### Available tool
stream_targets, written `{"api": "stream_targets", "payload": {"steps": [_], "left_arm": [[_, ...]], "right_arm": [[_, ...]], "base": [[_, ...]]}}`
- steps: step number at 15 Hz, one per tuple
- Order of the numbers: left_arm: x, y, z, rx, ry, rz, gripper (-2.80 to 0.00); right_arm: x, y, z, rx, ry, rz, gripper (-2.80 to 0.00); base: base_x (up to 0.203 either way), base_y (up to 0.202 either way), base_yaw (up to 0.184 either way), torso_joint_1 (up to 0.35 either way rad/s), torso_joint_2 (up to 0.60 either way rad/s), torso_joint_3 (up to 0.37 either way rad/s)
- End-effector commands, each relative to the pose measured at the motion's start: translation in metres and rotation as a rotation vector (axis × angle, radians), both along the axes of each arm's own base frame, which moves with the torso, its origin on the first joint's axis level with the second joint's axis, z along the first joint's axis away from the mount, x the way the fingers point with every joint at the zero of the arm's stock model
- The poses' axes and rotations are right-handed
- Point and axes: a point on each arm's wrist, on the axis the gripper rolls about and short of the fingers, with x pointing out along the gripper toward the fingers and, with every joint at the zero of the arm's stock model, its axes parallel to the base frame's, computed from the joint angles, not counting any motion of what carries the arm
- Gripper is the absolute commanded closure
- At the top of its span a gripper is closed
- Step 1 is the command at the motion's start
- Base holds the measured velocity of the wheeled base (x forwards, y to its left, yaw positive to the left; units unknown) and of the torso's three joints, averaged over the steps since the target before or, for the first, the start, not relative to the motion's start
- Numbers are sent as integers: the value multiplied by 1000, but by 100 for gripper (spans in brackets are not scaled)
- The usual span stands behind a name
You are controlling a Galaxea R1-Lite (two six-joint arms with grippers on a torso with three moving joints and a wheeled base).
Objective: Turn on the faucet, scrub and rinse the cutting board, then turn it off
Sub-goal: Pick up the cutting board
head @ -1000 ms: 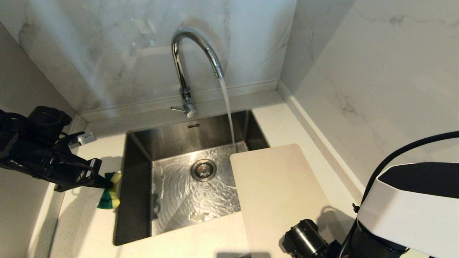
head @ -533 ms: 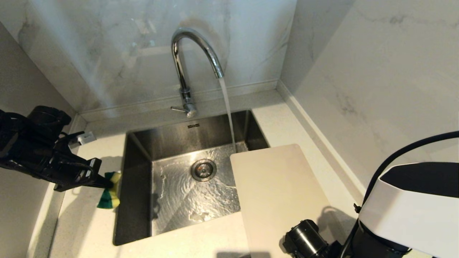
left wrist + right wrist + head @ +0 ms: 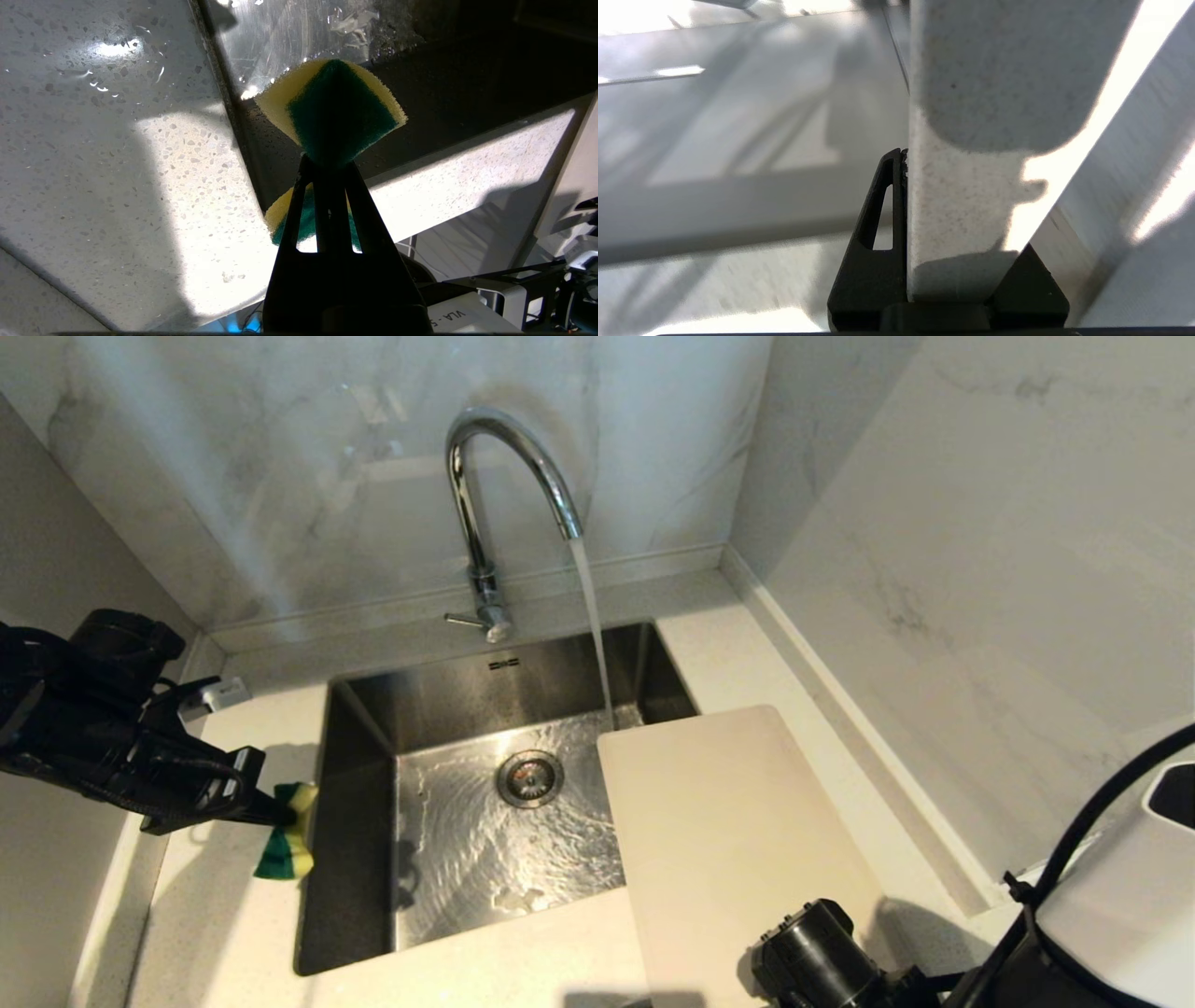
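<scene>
Writing is scarce. In the left wrist view a white casing below the gripper bears the letters "VLA-5", cut off by the gripper. A small dark mark sits on the far wall of the sink, under the faucet; it is too small to read.

The head view shows the faucet running, its stream falling into the far right of the sink just beyond the far end of the board. The board lies lengthwise on the counter at the right, its left edge overhanging the sink. The left gripper hovers over the counter at the sink's left rim, pinching a sponge.

The left wrist view adds what the head view lacks: the fingers pressed tight on the sponge, which is folded, green inside yellow, and water drops on the counter.

The right gripper's tips are out of the head view at the near right. The right wrist view shows the right gripper clamped on the near end of the board, one finger flat against its face.
</scene>
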Motion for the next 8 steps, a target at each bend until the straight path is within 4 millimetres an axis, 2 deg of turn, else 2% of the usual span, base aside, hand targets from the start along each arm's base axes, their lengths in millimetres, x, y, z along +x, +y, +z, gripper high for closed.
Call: {"api": "stream_targets", "payload": {"steps": [1,8], "left_arm": [[-1,-1,0,-2,3,-3,0],[-3,-3,3,-4,-2,-8,0]], "right_arm": [[-4,-4,16,0,-68,-12,0],[-14,-11,51,-3,-138,-6,0]], "base": [[0,0,0,0,0,0],[0,0,0,0,0,0]]}}
